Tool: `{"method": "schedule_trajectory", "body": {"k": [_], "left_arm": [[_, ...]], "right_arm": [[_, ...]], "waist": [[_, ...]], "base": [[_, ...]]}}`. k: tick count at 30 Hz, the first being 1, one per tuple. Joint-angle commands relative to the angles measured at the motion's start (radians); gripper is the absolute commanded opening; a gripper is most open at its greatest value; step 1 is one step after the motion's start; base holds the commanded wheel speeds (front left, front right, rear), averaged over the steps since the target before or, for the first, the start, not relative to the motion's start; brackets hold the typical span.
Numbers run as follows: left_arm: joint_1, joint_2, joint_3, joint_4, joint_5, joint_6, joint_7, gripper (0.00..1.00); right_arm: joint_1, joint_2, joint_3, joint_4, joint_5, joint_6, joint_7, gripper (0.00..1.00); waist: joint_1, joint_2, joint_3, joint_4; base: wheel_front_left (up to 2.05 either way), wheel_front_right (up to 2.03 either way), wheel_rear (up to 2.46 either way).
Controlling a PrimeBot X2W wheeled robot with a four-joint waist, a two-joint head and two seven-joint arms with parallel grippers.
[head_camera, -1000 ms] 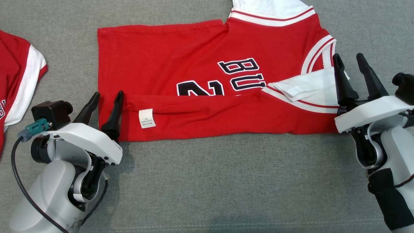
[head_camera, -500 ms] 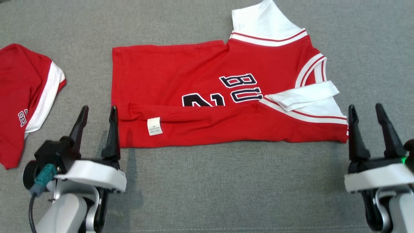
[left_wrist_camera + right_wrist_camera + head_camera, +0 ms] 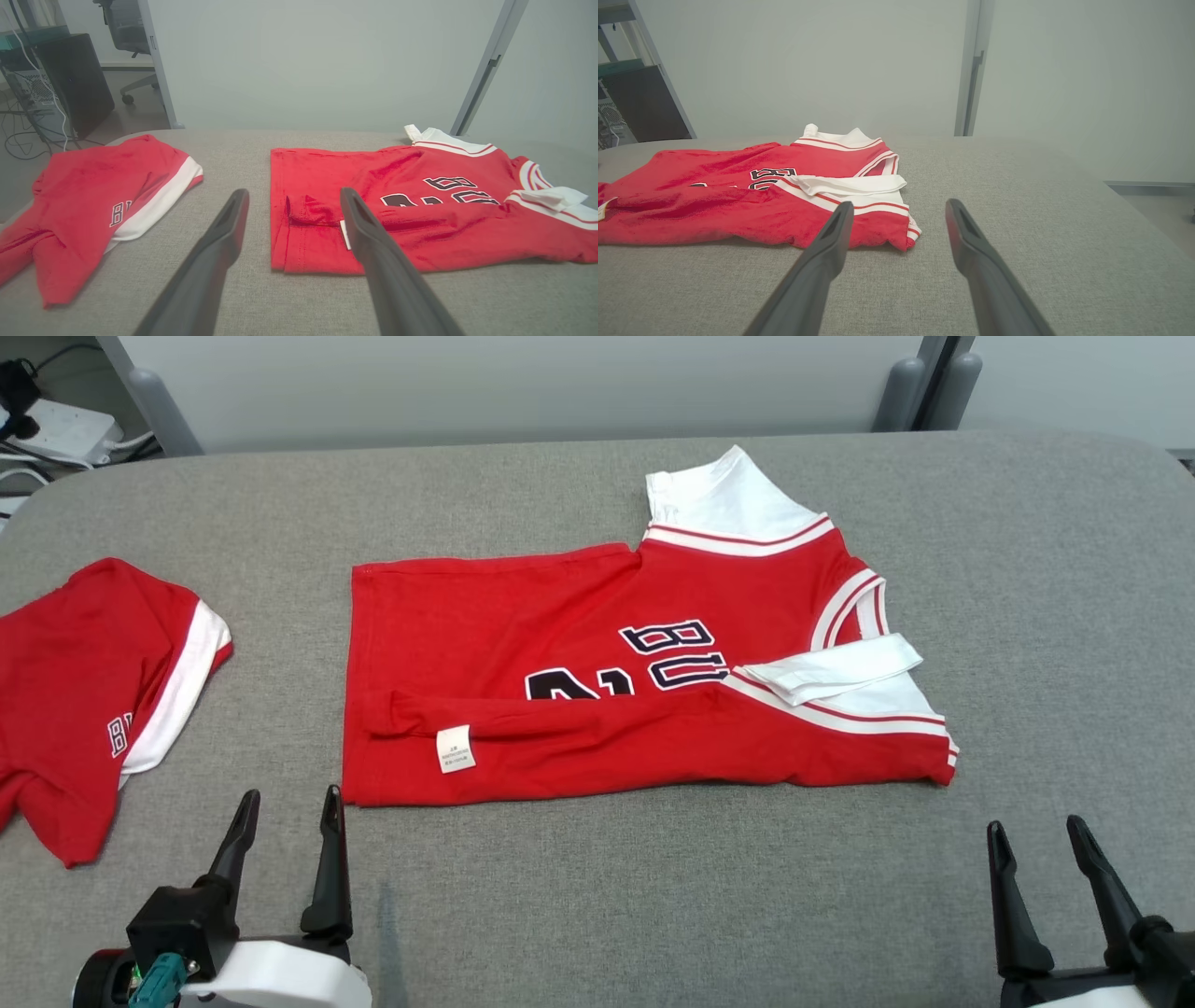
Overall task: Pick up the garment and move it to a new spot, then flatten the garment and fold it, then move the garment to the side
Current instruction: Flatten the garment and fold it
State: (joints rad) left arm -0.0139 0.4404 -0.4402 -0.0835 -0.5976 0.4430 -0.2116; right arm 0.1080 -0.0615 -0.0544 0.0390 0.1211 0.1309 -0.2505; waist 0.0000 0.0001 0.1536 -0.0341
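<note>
— How was the left hand (image 3: 289, 797) placed?
— Low at the lower left, its fingers (image 3: 329, 868) spread wide, pointing up, gripping nothing.
— And the right hand (image 3: 1034, 825)?
— Lower right, likewise spread and empty.

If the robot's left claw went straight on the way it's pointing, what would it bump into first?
Most likely the left hem of the folded red jersey, just ahead of the left gripper. Its height above the grey table is hard to judge, so it might skim past instead.
</note>
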Motion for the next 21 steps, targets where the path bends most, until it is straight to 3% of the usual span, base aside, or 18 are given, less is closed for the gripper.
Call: {"method": "schedule_trajectory", "body": {"k": [1, 21], "left_arm": [[-0.01, 0.028, 0.038, -0.022, -0.002, 0.014, -0.005, 1.0], [-0.005, 0.026, 0.021, -0.019, -0.034, 0.001, 0.03, 1.0]], "right_arm": [[0.006, -0.006, 0.024, -0.03, -0.002, 0.0, -0.011, 1.0], [-0.011, 0.01, 0.022, -0.01, 0.029, 0.0, -0.011, 1.0]], "waist": [[0.0, -0.0001, -0.026, 0.003], [0.0, -0.0001, -0.01, 0.003]], "base": [[0.0, 0.0, 0.0], [0.0, 0.0, 0.0]]}}
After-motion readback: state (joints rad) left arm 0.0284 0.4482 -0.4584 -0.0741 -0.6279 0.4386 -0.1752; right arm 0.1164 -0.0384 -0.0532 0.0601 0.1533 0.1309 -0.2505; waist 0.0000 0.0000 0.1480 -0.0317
